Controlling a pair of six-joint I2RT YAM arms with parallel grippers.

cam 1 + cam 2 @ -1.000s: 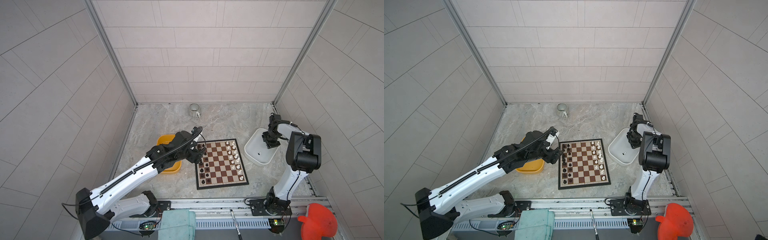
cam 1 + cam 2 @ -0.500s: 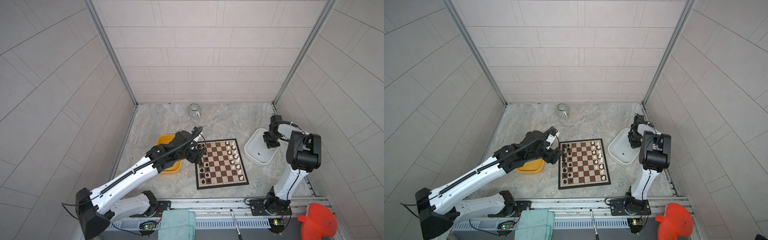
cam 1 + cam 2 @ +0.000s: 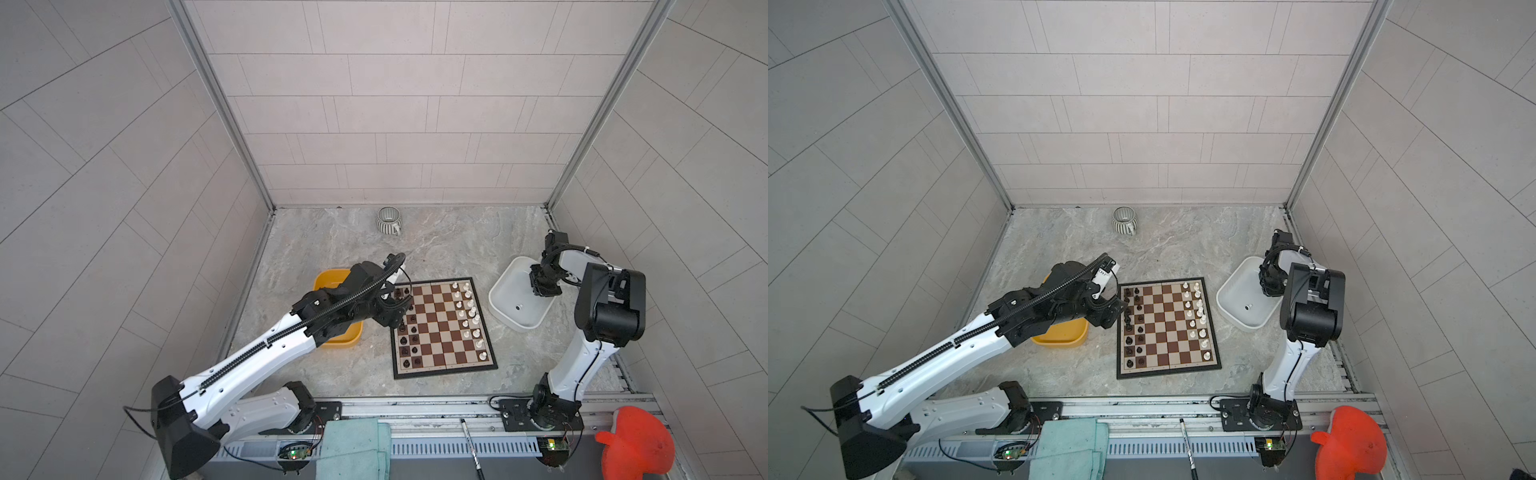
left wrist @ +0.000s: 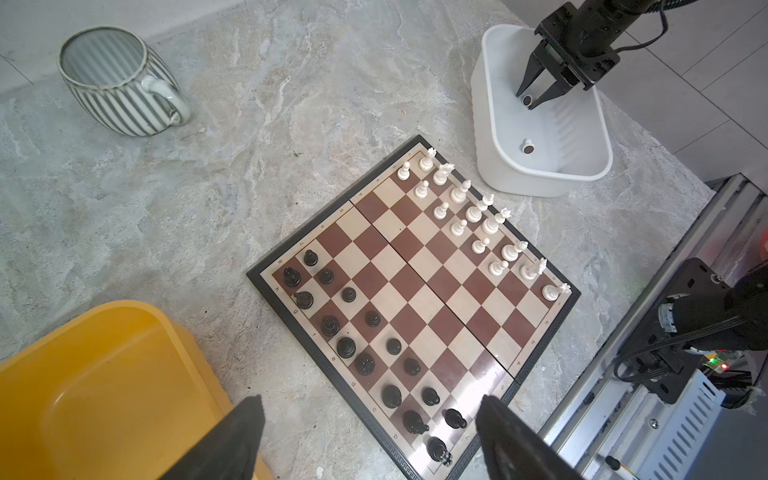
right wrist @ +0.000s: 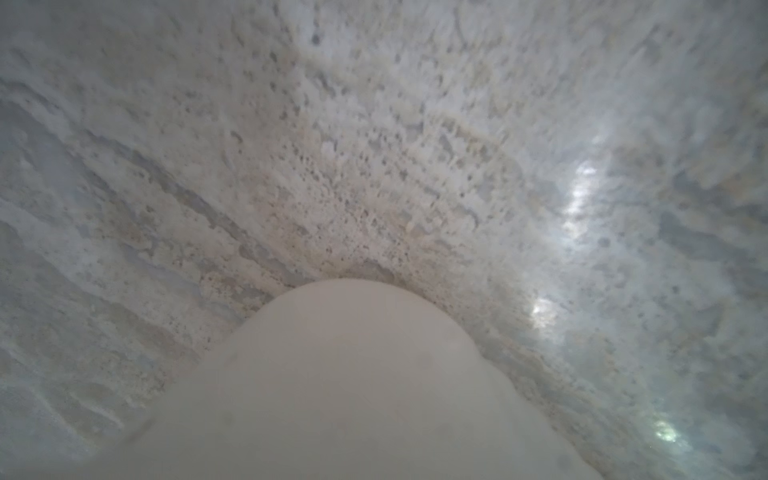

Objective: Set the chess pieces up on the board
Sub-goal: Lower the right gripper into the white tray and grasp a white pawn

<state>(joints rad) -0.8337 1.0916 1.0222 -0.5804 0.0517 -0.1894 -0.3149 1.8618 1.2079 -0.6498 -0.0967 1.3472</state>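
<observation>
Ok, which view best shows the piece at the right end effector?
Left wrist: the right end effector plainly brackets the piece. Both top views cannot resolve it; right wrist gives only white blur.

Pale grey tiled walls [image 3: 374, 104], joined at the corners by aluminium corner posts [image 3: 220, 104], enclose a grey-beige marbled floor [image 3: 457, 245] under soft, even light, with a slotted metal rail [image 3: 436, 409] along its near edge.

Right end effector [image 4: 528, 99] has closed in around a white piece [image 4: 528, 101]
</observation>
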